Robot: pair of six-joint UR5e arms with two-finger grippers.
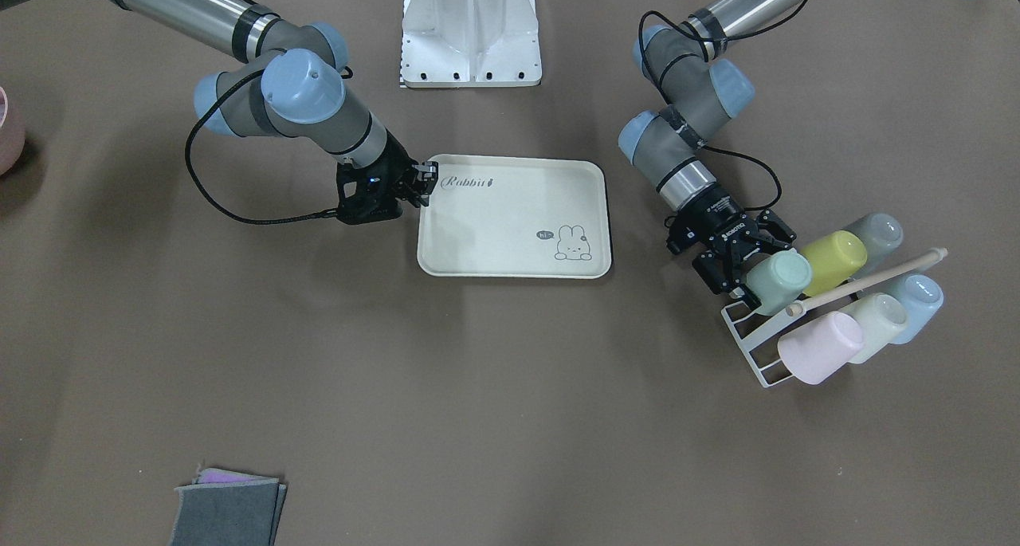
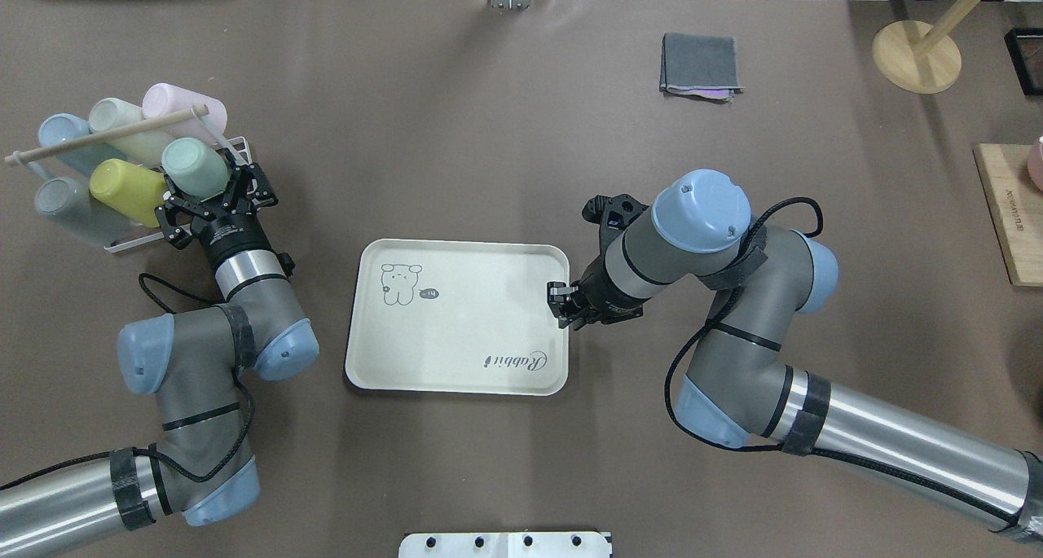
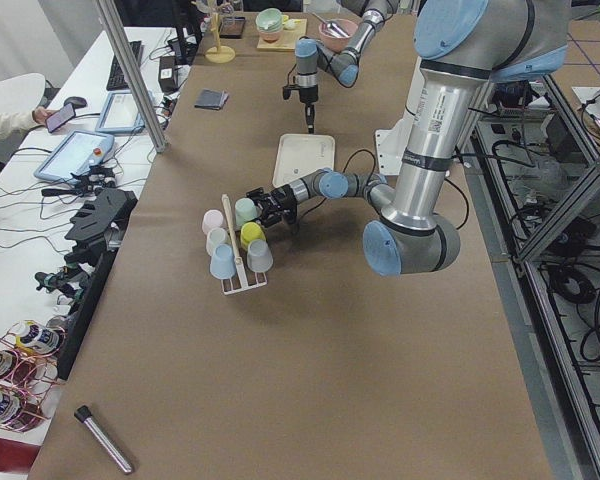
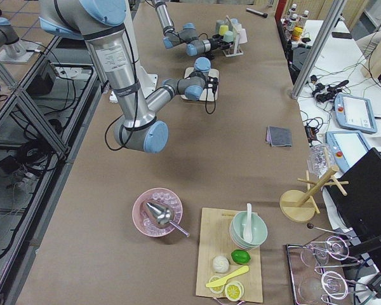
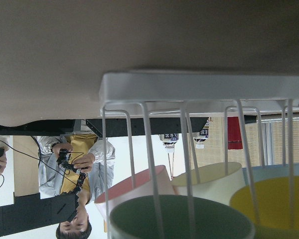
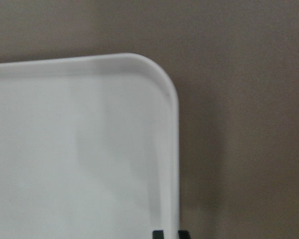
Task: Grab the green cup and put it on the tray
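We see the green cup [image 2: 194, 168] as a small pastel mint tumbler, matte, without a handle and tapering slightly toward its closed base. It stands upside down on a white wire rack [image 2: 124, 245] with five other cups, and of the six it is the one nearest the tray [image 2: 481, 297]. The rack stands on the brown surface [image 2: 489, 134], well apart from the tray, off the short side that carries the bunny drawing. The cup's base points up and its mouth faces down. In the left wrist view that mouth shows as a darker green oval behind the rack's wires. A yellow-green cup [image 2: 122, 190] lies just beside it, on the side farther from the tray.

The left end effector [image 2: 213, 191] is spread wide, with one finger on either side of the cup. We cannot tell whether the pads touch the cup.

The right end effector [image 2: 561, 304] sits at the tray's opposite short side, near the corner by the "Rabbit" script. Its jaws are drawn close together with the raised rim between them.
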